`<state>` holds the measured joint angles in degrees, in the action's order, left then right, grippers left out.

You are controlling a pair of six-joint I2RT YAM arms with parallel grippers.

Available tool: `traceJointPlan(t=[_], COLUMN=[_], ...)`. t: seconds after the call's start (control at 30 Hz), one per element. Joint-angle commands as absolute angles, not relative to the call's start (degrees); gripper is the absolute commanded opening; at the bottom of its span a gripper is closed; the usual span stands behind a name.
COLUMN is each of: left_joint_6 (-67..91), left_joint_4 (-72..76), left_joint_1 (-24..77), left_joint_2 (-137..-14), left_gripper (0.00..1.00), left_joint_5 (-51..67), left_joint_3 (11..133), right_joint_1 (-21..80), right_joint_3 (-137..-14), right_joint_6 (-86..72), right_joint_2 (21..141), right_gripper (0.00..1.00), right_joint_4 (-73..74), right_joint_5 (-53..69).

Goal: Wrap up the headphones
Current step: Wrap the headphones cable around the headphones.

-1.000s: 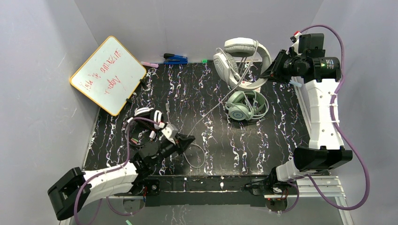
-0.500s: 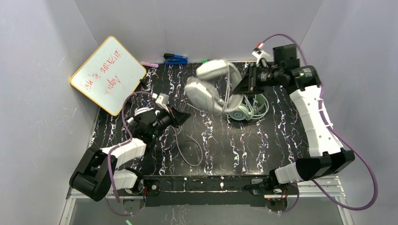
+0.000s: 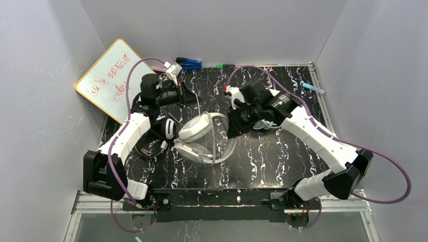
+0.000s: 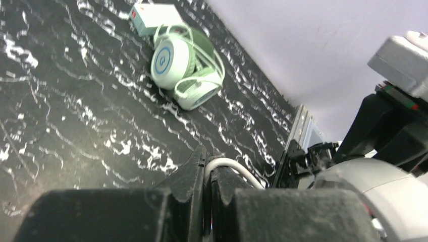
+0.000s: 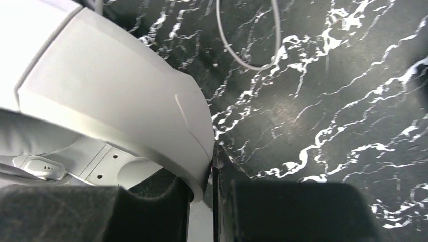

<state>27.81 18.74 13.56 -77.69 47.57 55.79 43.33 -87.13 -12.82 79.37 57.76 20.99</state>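
Note:
The light grey headset (image 3: pixel 201 137) hangs at the table's middle-left. My right gripper (image 3: pixel 230 127) is shut on its headband (image 5: pixel 126 101), seen close in the right wrist view. My left gripper (image 3: pixel 190 97) is behind it, shut on its grey cable (image 4: pixel 227 165), which runs down to the headset. A loop of that cable (image 5: pixel 247 50) hangs by the headset. The mint-green headset (image 4: pixel 184 65) lies wound at the back right, mostly hidden by my right arm in the top view (image 3: pixel 263 124). The black-and-white headset (image 3: pixel 164 127) lies under my left arm, partly hidden.
A whiteboard (image 3: pixel 115 80) leans at the back left. A blue stapler (image 3: pixel 189 63) and a small green item (image 3: pixel 220 65) lie along the back wall. A pale blue pen (image 3: pixel 313 88) lies at the right edge. The table (image 3: pixel 282 161) is black marble-patterned.
My right arm carried the grey headset from the back right to the middle-left. My left arm swung from near the middle to the back left, pulling the cable with it.

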Motion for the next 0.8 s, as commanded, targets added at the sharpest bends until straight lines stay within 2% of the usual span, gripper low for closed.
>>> traceJointPlan(t=[0.0,0.27,0.53,0.77], left_joint_6=[15.41,16.39,24.14,30.58], left_joint_4=[-10.55,-18.90,-20.85,-22.58], left_joint_1=[12.04,12.49,19.36,20.27], left_joint_2=[-79.68,-80.22,-86.10,-91.24], left_gripper=[0.00,0.00,0.01,0.03], left_joint_5=[42.52,43.76,44.11,48.13], left_joint_3=[66.61,73.77,78.85,84.05], right_joint_1=[49.73,50.32,51.20,51.19], right_joint_3=[-86.89,-89.58,-91.11,-91.81], right_joint_6=[-9.92,-11.28,-10.39,-16.18], right_joint_2=[82.09,88.02,90.07,93.50], right_gripper=[0.01,0.01,0.01,0.01], right_joint_4=[65.83,67.44,62.33,61.98], right_joint_5=[9.84,-12.62,-23.87,-40.67])
